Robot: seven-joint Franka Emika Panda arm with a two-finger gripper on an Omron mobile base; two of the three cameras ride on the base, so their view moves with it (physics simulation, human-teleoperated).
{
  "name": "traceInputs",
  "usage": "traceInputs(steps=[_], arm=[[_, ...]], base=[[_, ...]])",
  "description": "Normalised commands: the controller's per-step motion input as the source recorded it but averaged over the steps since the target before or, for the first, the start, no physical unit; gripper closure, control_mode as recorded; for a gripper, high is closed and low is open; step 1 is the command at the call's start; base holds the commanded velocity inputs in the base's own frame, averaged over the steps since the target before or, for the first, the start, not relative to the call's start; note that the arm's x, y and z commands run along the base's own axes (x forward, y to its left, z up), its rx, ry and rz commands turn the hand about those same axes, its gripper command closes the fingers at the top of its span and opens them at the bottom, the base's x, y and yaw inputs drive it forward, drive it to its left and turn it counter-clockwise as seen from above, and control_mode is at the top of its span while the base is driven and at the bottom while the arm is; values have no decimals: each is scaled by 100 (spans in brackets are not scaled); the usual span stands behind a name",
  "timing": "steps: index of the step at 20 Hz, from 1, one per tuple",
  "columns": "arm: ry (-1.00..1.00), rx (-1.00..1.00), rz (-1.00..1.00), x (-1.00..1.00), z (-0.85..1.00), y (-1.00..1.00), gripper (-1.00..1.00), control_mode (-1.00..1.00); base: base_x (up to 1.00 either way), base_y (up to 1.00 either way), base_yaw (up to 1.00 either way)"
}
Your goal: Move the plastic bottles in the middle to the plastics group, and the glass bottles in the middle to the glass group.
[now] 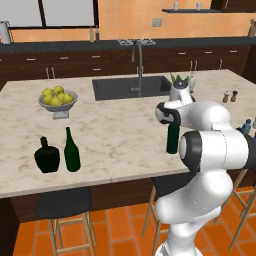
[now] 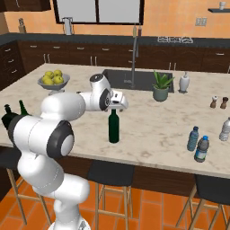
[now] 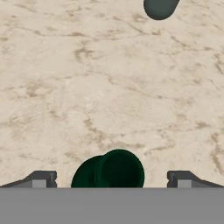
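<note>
On the marble worktop (image 2: 152, 121), the gripper (image 3: 111, 178) hovers over the green glass bottle (image 2: 114, 126), fingers wide; next: descend, grip its neck.

No text, brand or number can be read on any bottle, label or surface

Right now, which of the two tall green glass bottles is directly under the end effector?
The tall dark green glass bottle standing alone mid-counter, under the open end effector. The other tall green bottle stands beside the squat black bottle.
</note>
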Motion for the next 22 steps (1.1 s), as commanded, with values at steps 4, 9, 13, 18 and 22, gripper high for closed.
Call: traceInputs(steps=[4,9,13,18,22], arm=[[0,2,0,0,-3,0,-100,-100],[0,4,0,-1,-2,0,-100,-100],[0,3,0,1,-2,-5,-100,-100],[0,0,0,2,0,-2,-100,-100],[0,1,0,0,2,-1,-100,-100]], base=[[0,0,0],[0,0,0],[0,0,0],[0,0,0],[0,0,0]])
